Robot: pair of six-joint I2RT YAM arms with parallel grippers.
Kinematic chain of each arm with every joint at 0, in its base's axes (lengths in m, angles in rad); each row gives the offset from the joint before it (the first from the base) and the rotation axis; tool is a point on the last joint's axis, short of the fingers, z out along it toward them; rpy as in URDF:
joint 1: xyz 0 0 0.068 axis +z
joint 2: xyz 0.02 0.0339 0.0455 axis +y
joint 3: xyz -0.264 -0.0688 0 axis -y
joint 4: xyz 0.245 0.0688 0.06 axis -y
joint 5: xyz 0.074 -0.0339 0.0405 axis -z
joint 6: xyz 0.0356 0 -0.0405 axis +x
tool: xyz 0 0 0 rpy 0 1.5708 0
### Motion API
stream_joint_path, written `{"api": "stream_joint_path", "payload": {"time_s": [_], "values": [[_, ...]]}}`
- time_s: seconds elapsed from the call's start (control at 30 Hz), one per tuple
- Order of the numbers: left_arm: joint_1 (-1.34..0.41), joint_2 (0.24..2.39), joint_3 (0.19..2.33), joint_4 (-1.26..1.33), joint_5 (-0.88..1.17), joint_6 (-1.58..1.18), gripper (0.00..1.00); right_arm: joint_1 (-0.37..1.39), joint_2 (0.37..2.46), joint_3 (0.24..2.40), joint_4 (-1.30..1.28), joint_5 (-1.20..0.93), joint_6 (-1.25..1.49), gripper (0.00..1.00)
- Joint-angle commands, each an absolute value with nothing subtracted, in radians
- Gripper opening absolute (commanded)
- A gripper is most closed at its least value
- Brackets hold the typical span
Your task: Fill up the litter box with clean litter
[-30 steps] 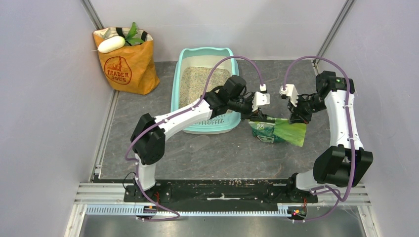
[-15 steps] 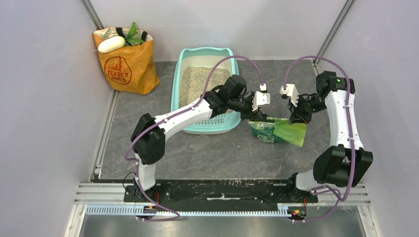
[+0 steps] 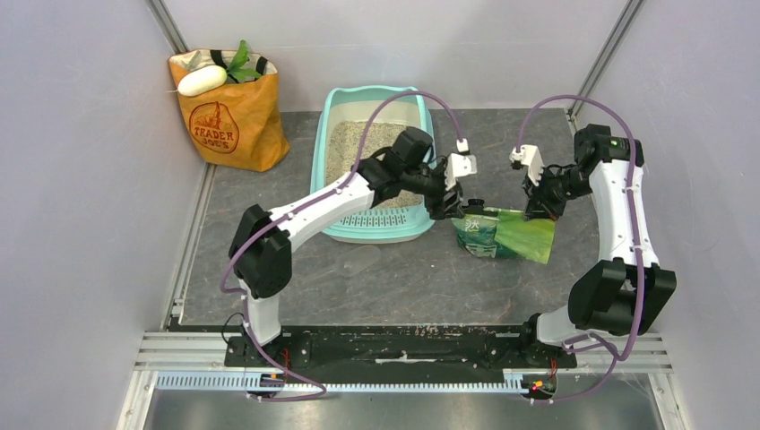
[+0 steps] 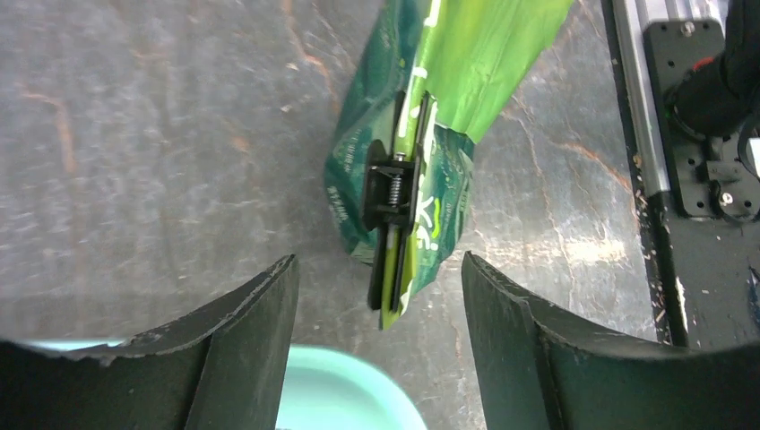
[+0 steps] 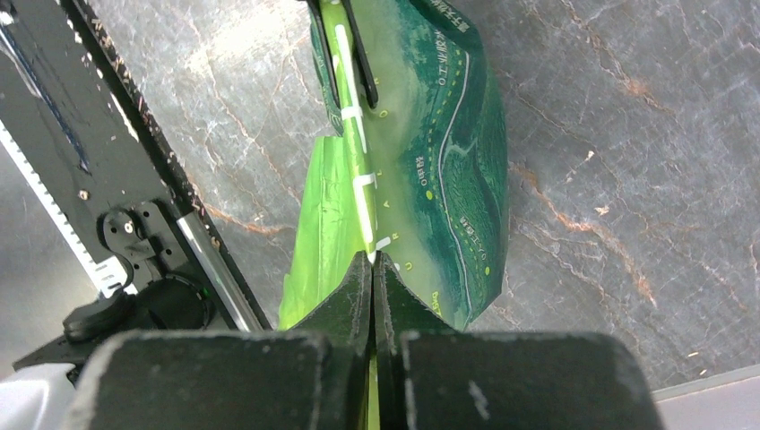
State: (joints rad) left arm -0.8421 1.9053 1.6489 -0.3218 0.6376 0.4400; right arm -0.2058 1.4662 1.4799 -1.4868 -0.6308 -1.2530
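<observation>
Mint-teal litter box (image 3: 319,179), beige litter (image 3: 351,145) inside

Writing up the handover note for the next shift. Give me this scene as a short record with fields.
left tool: open, poised over the black clip, gripping nothing
right tool: shut on the top edge of the green bag
black clip: clamped on the bag's folded top edge
green bag: just right of the litter box
litter box: holds beige litter
orange Trader Joe's bag: upright in the far left corner
</observation>
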Motion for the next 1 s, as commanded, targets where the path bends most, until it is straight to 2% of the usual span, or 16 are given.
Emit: {"api": "stream_joint_path", "payload": {"time_s": [0.0, 0.43, 0.63, 0.67, 0.73, 0.9, 0.97], "values": [[-0.801, 1.791, 1.660, -0.214, 0.662, 0.363, 0.73, -0.204, 1.476, 1.531, -1.352, -0.682, -1.056, 0.00], [-0.714, 1.768, 1.665, -0.167, 0.642, 0.279, 0.74, -0.197, 1.484, 1.509, -0.821, -0.730, -0.537, 0.00], [-0.687, 1.766, 1.671, -0.184, 0.598, 0.254, 0.74, -0.155, 1.532, 1.484, -0.830, -0.689, -0.540, 0.00], [-0.677, 1.767, 1.677, -0.193, 0.592, 0.237, 0.75, -0.155, 1.544, 1.488, -0.852, -0.688, -0.551, 0.06], [-0.656, 1.767, 1.686, -0.210, 0.588, 0.201, 0.77, -0.154, 1.558, 1.505, -0.909, -0.692, -0.567, 0.28], [-0.607, 1.745, 1.692, -0.257, 0.594, 0.151, 0.80, -0.155, 1.544, 1.496, -0.927, -0.679, -0.577, 0.62], [-0.589, 1.734, 1.693, -0.276, 0.589, 0.140, 0.81, -0.155, 1.534, 1.500, -0.923, -0.679, -0.568, 0.72]]}}
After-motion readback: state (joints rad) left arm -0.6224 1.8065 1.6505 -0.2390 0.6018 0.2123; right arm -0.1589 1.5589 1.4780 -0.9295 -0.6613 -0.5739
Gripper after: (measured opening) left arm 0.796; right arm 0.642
